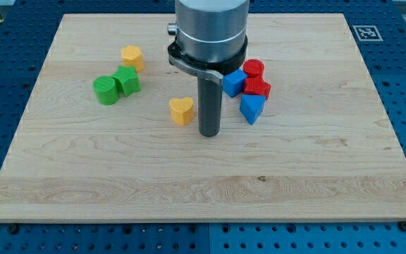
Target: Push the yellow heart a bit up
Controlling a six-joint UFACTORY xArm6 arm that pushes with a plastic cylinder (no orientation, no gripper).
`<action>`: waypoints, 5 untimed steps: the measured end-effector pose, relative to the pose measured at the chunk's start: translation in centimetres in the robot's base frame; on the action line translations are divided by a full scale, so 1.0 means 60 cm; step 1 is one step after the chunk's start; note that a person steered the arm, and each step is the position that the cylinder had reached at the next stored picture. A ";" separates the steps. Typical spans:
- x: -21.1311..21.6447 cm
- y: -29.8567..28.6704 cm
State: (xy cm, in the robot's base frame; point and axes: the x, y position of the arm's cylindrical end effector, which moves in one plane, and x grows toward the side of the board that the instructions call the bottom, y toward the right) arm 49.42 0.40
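The yellow heart [181,111] lies on the wooden board [203,183] a little left of the middle. My tip [209,132] rests on the board just to the right of the heart and slightly below it, a small gap apart. The dark rod rises from the tip into the grey arm body at the view's top.
A yellow pentagon-like block [132,56] sits at the upper left. A green cylinder [106,90] and a green block [127,80] touch each other left of the heart. Right of the rod cluster a blue cube [233,82], a red cylinder [254,69], a red block [257,87] and a blue triangle [251,108].
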 end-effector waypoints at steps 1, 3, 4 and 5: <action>0.001 -0.007; -0.043 -0.050; -0.071 -0.075; -0.100 -0.105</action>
